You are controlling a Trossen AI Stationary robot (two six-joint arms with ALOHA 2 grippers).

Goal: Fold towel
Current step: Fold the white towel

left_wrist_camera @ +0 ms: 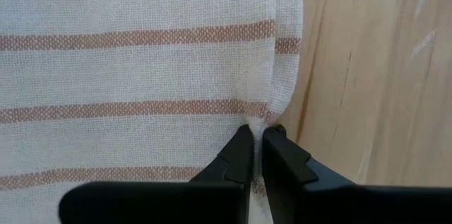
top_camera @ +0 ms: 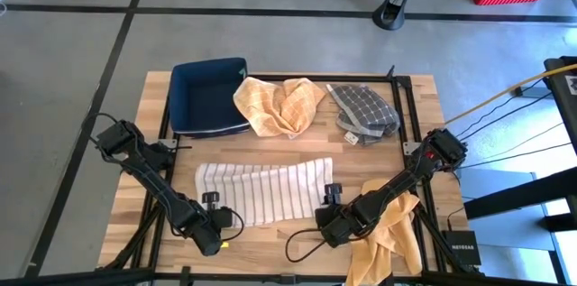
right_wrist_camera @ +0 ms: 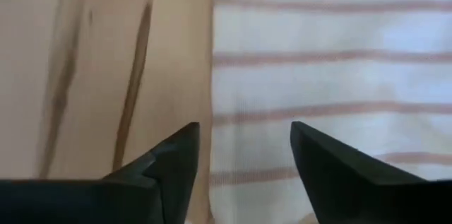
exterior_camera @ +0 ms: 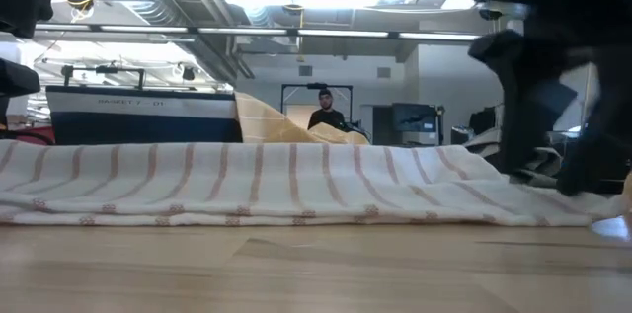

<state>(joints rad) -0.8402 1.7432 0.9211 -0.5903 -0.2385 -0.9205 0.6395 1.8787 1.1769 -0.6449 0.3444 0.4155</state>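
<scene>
On the front half of the worktop, the striped towel lies folded in layers, long side running left to right, with both arms reaching in at its near corners. Your left tool is pinched narrow on the towel's near left edge, a small pucker of cloth caught between its tips. Your right tool stands wide, astride the near right edge, one fingertip over bare wood and the other over the cloth, gripping nothing yet. Judge this towel as light, thin and limp: it will drape and sag between the two holds, and a single layer may slip from a shallow pinch. Take it at the hemmed corners, biting well in from the edge, and lift both sides together so the fold falls evenly
</scene>
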